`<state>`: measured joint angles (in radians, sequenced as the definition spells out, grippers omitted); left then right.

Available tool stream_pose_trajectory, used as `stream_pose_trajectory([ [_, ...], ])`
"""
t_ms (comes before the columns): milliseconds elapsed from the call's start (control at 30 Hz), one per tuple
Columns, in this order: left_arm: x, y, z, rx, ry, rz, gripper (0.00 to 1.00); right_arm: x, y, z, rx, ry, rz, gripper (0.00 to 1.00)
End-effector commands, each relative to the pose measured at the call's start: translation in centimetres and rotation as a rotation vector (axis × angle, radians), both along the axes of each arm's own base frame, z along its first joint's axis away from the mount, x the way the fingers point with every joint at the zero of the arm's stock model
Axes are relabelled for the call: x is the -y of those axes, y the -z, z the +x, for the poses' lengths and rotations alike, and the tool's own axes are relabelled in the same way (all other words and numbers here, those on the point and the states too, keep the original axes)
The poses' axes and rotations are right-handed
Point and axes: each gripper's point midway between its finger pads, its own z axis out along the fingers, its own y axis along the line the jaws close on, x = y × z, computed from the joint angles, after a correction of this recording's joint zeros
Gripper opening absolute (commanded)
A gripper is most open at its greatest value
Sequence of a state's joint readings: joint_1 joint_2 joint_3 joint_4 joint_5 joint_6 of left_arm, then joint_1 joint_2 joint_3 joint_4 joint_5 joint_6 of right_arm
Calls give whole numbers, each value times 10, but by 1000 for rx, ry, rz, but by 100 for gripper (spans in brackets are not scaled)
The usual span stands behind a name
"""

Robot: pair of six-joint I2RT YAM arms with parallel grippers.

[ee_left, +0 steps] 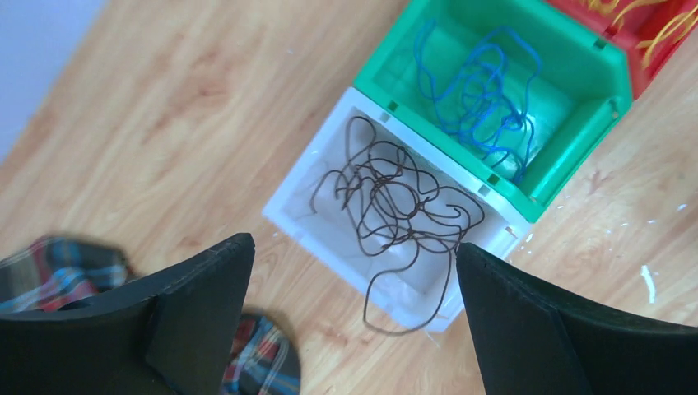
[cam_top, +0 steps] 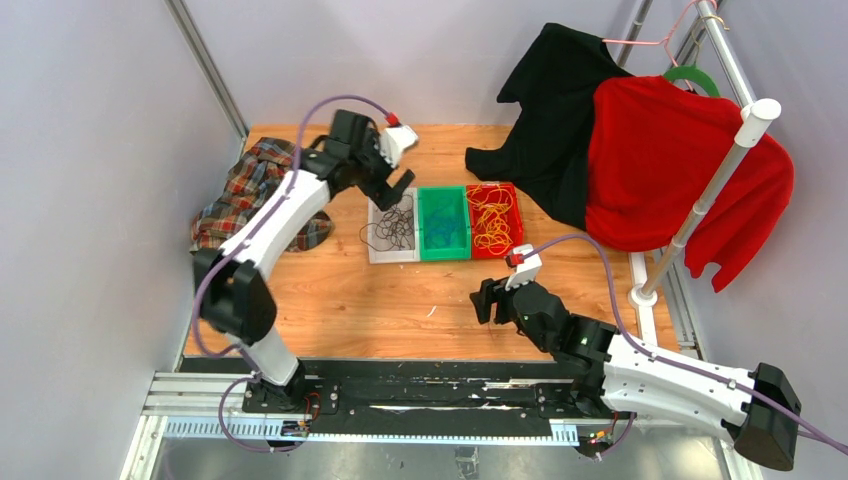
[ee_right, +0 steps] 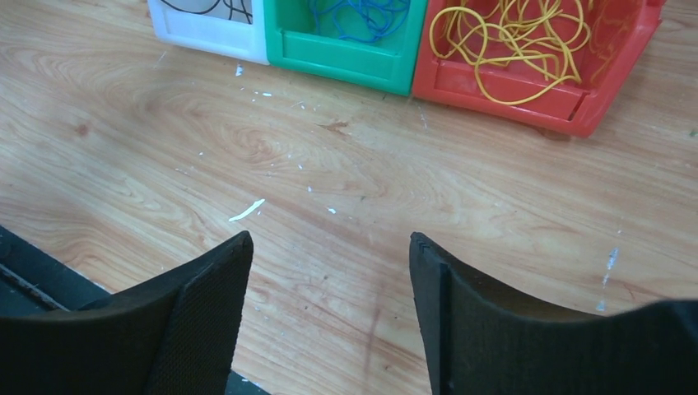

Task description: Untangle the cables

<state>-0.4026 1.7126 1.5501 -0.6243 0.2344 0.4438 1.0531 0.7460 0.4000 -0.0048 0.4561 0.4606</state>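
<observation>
Three small bins sit side by side towards the back of the wooden surface (cam_top: 400, 300). The black cables (ee_left: 395, 202) lie heaped in the white bin (ee_left: 288, 210), with one loop spilling over its wall onto the wood. The blue cables (ee_left: 481, 90) are in the green bin (ee_left: 576, 144) in the middle, and the yellow cables (ee_right: 514, 37) fill the red bin (ee_right: 527, 103). The left tool (ee_left: 352, 247) hangs over the white bin with its jaws spread wide and nothing between them. The right tool (ee_right: 329, 239) sits low over bare wood, well short of the bins, its jaws also apart and empty. A plaid cloth (cam_top: 250, 185) lies crumpled at the left edge.
</observation>
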Motion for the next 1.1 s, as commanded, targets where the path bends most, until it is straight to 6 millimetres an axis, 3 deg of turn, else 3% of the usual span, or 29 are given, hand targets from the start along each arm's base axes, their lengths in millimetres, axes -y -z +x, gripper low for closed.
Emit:
stream_pose_trajectory([
  [0,-24,-55,-27,-6,-63,-180,98,10,-7,13,53,62,-33,71],
  [100,-59,-59,-37,0,-170,-276,98,28,-19,29,115,173,-85,72],
  [167,-82,-54,-41,43,-228,-301,98,53,-28,44,154,305,-142,72],
  [200,-95,-38,-48,42,-263,-296,98,68,-32,50,168,379,-163,72],
  [367,-139,3,-62,112,-396,-320,98,150,-48,65,232,740,-304,73],
  [500,-155,49,-62,193,-479,-391,98,216,-31,63,202,983,-418,74],
  [600,-162,81,-67,215,-523,-380,98,245,-6,66,115,1041,-448,74],
  [733,-174,102,-66,251,-602,-382,98,265,5,80,78,1080,-397,75],
  [800,-177,99,-63,269,-618,-381,98,275,6,84,100,1095,-448,75],
  [933,-185,88,-58,371,-641,-384,98,290,29,81,67,1137,-485,75],
  [1000,-190,85,-55,406,-654,-367,98,290,38,82,89,1126,-460,75],
  [1067,-196,82,-52,443,-676,-361,98,287,34,91,138,1093,-410,75],
])
